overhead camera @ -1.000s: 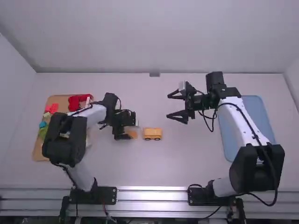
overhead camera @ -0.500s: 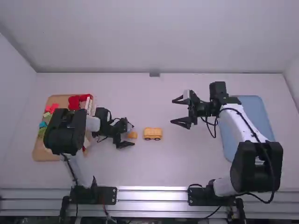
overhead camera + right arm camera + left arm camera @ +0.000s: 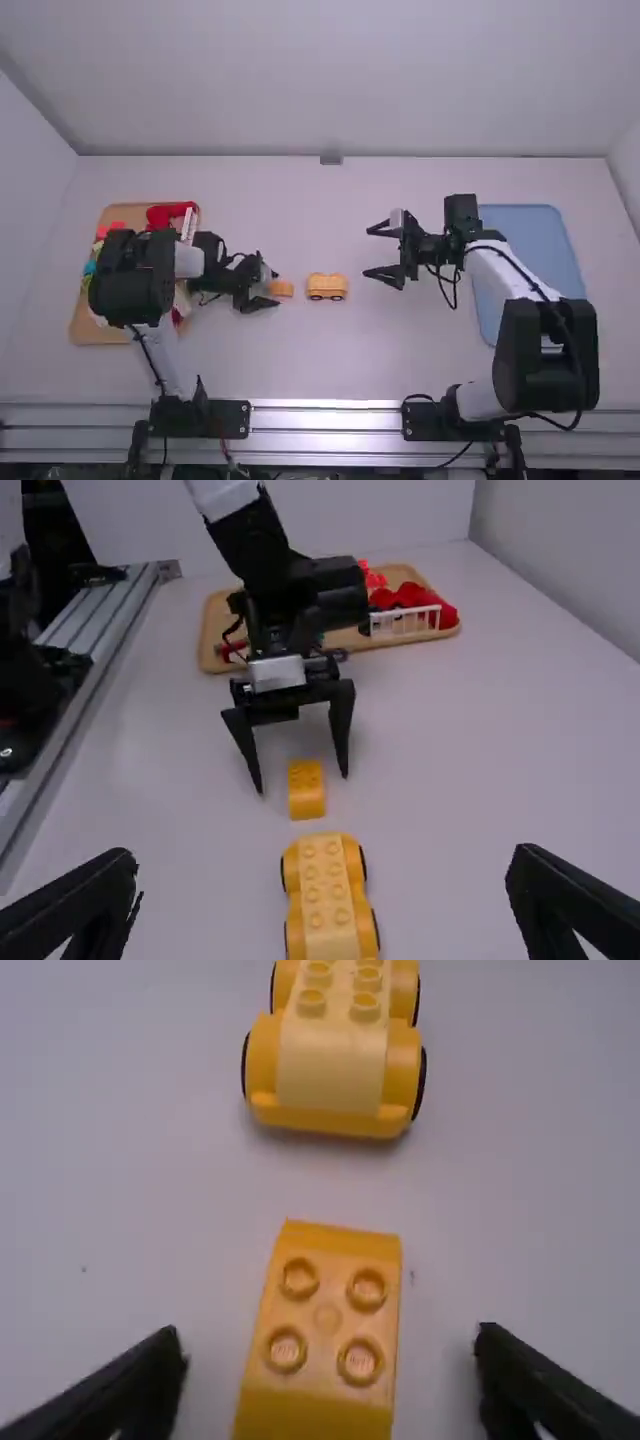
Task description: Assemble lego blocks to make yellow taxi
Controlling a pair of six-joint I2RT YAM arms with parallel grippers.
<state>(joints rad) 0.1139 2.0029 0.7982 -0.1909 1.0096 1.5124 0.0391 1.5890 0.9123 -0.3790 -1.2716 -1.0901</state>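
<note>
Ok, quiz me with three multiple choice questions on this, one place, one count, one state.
1. At which side of the table is the blue tray?
A) Left
B) Right
C) Middle

2. How many studs top the small yellow block?
A) Two
B) Six
C) Four

3. How are the left gripper's fingers?
A) Open
B) Pinching the block
C) Shut on nothing

1 B: the high view shows it right of the middle.
2 C: the left wrist view shows two rows of two.
3 A: they stand apart, with gaps beside the block.
</note>
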